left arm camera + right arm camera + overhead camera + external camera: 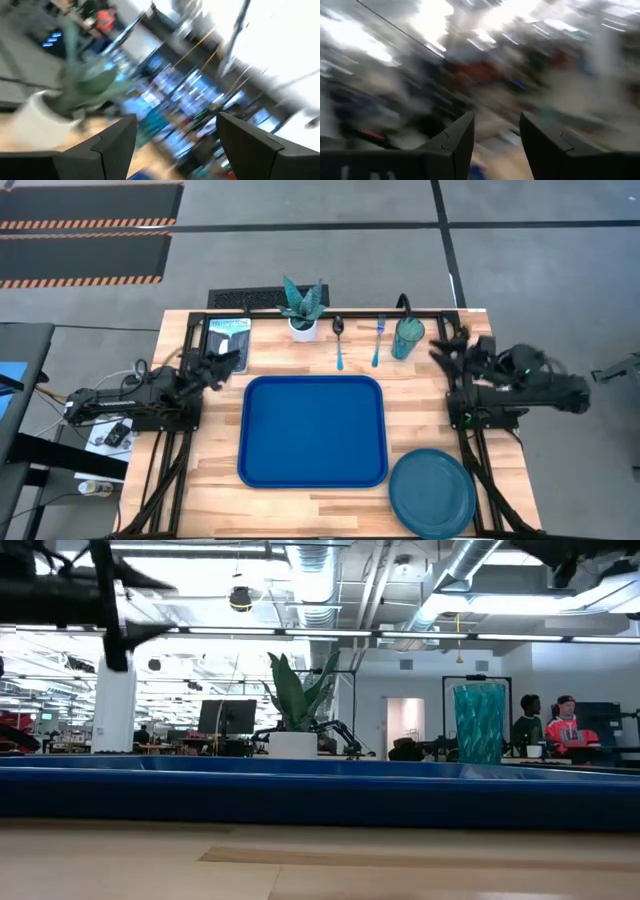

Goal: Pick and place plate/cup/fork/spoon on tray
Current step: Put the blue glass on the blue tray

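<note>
The royal-blue tray [312,430] lies flat in the middle of the table; its near wall fills the low view [300,790]. The teal plate [432,492] lies flat on the table at the near right, beside the tray. The teal cup [407,338] stands upright at the far right and also shows in the low view [480,722]. The blue fork [378,340] and the dark-bowled spoon [339,340] lie on the table beyond the tray. My left gripper [225,360] is open and empty over the far left of the table, and my right gripper [445,345] is open and empty beside the cup. Their own wrist views show the gaps between the fingers of the left gripper [175,145] and the right gripper [497,135].
A white pot with a green plant [303,312] stands at the far edge, left of the spoon. A flat printed booklet lies at the far left by my left gripper. People show in the room behind the table [565,730].
</note>
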`<move>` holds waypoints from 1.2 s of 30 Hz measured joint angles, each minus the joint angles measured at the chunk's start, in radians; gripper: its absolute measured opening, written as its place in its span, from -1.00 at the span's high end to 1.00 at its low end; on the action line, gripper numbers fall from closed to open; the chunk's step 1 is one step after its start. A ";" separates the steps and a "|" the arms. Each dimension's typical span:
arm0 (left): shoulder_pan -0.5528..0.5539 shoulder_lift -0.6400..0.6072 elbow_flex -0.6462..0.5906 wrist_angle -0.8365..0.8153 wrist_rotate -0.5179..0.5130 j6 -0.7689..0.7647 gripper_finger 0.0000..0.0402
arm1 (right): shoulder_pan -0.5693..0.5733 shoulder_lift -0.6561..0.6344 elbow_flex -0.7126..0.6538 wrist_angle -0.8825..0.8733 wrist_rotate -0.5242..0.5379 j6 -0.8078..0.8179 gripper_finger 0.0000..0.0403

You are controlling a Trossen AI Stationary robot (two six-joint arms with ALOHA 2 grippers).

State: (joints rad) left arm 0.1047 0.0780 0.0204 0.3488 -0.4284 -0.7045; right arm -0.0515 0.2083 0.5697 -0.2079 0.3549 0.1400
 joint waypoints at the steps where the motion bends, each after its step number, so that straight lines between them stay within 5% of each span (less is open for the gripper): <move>1: 0.000 0.000 0.010 0.021 0.015 -0.014 -0.30 | -0.005 0.060 0.093 -0.139 0.072 0.010 0.10; 7: 0.000 0.085 0.209 -0.123 0.026 -0.049 -0.30 | -0.068 0.426 0.592 -0.858 0.411 0.378 0.10; 12: 0.001 0.312 0.500 -0.407 -0.010 -0.069 -0.30 | -0.179 0.621 0.822 -1.150 0.425 0.544 0.06; 18: 0.001 0.660 0.864 -0.833 -0.013 -0.049 -0.30 | -0.390 0.723 0.822 -1.182 0.171 0.550 -0.10; 23: 0.001 0.870 1.073 -1.031 -0.010 0.031 -0.30 | -0.573 0.800 0.764 -1.149 0.024 0.444 -0.16; 30: 0.013 0.919 1.197 -1.157 0.004 0.131 -0.30 | -0.772 0.945 0.742 -1.028 -0.170 0.324 -0.16; 36: 0.070 0.823 1.205 -1.225 0.009 0.155 -0.30 | -0.838 1.058 0.741 -1.031 -0.201 0.272 -0.16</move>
State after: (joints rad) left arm 0.1743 0.9014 1.2252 -0.8758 -0.4194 -0.5496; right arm -0.8893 1.2662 1.3102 -1.2390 0.1543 0.4115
